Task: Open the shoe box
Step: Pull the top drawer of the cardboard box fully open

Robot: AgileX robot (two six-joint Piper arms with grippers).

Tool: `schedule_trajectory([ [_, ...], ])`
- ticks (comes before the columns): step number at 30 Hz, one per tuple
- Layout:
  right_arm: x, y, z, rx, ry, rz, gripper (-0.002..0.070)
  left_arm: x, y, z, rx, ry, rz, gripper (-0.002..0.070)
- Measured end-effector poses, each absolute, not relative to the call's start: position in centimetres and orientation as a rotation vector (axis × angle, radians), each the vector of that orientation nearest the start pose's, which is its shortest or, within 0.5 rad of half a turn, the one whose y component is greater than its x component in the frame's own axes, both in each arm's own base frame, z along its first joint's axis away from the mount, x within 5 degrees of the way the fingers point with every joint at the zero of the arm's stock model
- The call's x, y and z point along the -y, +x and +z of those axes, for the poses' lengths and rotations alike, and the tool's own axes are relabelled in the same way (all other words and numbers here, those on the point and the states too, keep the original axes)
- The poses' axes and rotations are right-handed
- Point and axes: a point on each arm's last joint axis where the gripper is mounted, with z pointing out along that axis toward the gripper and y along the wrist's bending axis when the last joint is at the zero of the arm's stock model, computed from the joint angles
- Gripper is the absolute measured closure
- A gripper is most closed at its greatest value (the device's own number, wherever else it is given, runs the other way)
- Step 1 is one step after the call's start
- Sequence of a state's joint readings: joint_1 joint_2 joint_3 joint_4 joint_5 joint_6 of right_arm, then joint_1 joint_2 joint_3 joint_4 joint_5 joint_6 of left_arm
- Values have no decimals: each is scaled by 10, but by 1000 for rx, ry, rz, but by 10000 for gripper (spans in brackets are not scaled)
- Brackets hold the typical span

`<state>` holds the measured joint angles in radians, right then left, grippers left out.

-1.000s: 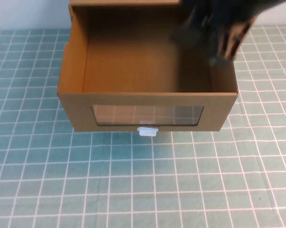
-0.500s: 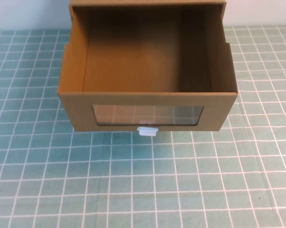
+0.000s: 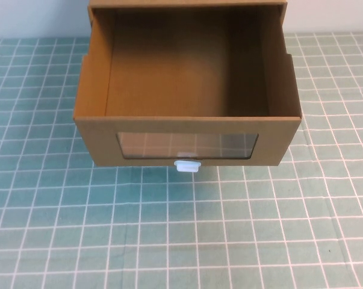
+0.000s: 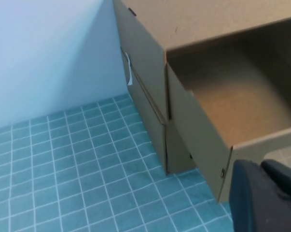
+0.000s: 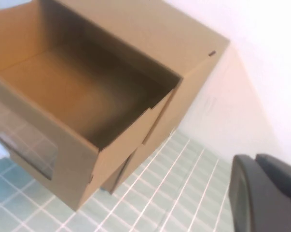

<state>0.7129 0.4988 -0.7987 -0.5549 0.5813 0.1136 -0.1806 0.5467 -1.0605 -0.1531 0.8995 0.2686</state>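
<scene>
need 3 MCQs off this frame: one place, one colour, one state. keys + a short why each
1. Where is the white pull tab?
A) low on the drawer front, under the window
B) on the box top
C) inside the drawer

2. The gridded mat is:
A) red
B) teal
C) black

3. The drawer is:
A) pushed in
B) pulled out, nothing in it
C) pulled out, holding shoes

Key: A, the tab sits just below the window. B, the mat has teal squares with white lines. B, the drawer's bare cardboard floor shows.

The left gripper is by the drawer's front left corner and the right gripper is off the box's right side. Both are shut on nothing.
</scene>
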Motion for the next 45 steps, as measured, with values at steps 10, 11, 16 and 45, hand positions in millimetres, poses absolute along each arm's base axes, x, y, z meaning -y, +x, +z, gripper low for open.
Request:
schedule_trajectory([
  [10,-36,76,350,-1486,-756,-16,689,15,41,349,-1668,321,-114,677],
  [11,-37,77,346,-1495,-763,-18,689,16,42,345,-1677,321,-114,677],
  [16,-39,80,328,-1537,-797,-29,689,17,49,323,-1746,330,-116,677],
  [45,-42,83,274,-1660,-895,-61,689,8,52,172,-1876,99,-134,677],
])
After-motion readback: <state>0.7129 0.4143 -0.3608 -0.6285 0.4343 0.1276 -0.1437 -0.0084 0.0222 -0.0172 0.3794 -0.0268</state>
